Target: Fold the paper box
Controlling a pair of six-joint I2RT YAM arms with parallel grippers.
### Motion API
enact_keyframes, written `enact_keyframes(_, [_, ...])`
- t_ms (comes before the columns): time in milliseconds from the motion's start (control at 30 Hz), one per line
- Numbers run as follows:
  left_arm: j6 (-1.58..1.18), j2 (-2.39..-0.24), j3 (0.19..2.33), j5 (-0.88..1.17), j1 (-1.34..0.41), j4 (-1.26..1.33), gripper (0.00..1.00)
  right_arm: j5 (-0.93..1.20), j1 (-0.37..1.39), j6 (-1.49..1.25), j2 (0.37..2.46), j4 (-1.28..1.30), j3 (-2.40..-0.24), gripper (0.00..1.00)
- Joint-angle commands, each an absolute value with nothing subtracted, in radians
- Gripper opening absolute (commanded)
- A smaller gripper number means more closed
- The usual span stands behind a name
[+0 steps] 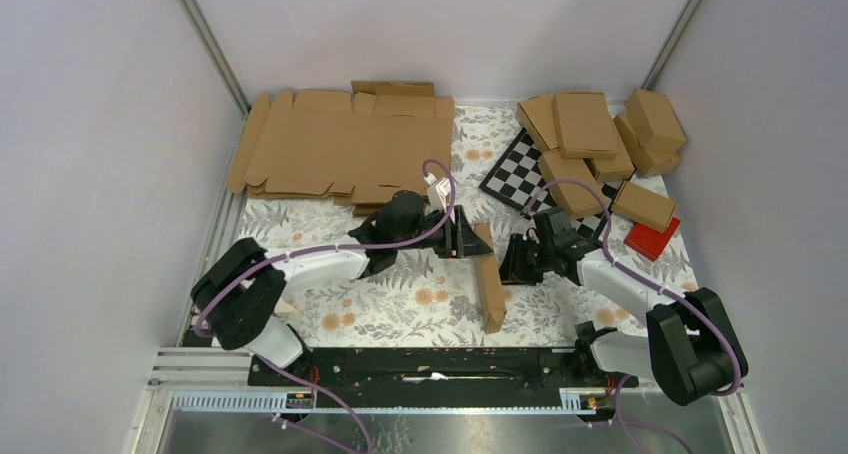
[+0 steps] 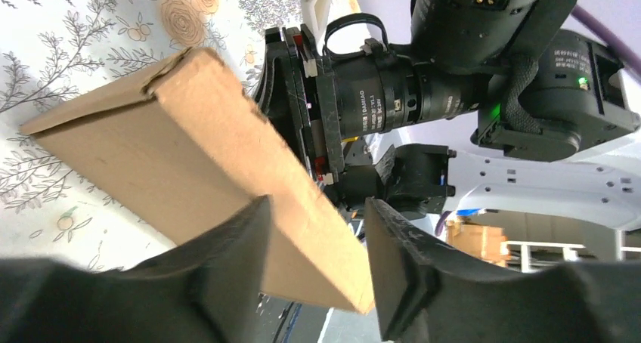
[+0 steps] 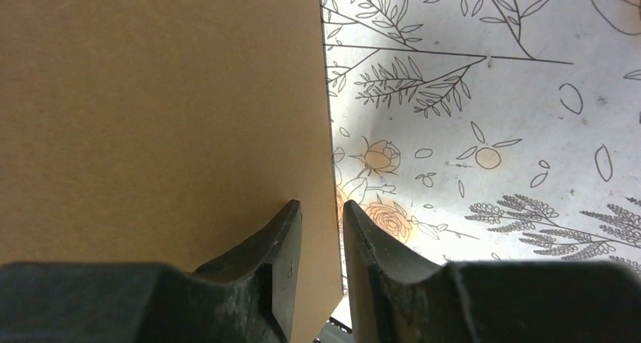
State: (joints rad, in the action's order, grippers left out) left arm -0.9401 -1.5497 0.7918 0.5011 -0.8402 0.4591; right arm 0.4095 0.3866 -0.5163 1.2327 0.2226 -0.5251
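The box (image 1: 489,282), folded into a slim oblong, sits on the floral cloth (image 1: 400,309) at mid-table. Its length points toward the arms' bases and it lies between the two grippers. The left gripper (image 1: 474,238) meets it from the left at its far end, and the right gripper (image 1: 509,262) stands just beside its right side, a little nearer. In the left wrist view the jaws are spread and straddle a corner of the box. One finger (image 2: 227,275) lies across the broad brown face, and the box's long edge runs down through the gap toward the other finger, with a sliver of space showing between them higher up. In the right wrist view the jaws stand a little apart, poised over the box's side edge. One finger (image 3: 280,260) overlaps the flat face, and the edge runs up the gap with a thin strip of cloth beside it; whether either finger touches the card I cannot tell. At the back left lies a stack of flat blanks (image 1: 340,149). At the back right a pile of cartons (image 1: 585,124) sits on and around a chequered board (image 1: 515,169), with a red block (image 1: 652,240) beside it.
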Motion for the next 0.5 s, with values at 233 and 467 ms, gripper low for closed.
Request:
enact_keyframes(233, [-0.531,-1.405,1.006,0.249,-1.038,-0.132,0.97,0.396,0.395,-0.459,1.196,0.320,-0.572,0.45])
enact_keyframes(467, [-0.280,-1.413,1.088,-0.019,-1.311,-0.269,0.99,0.385,0.396,-0.475,1.170,0.386,-0.613,0.58])
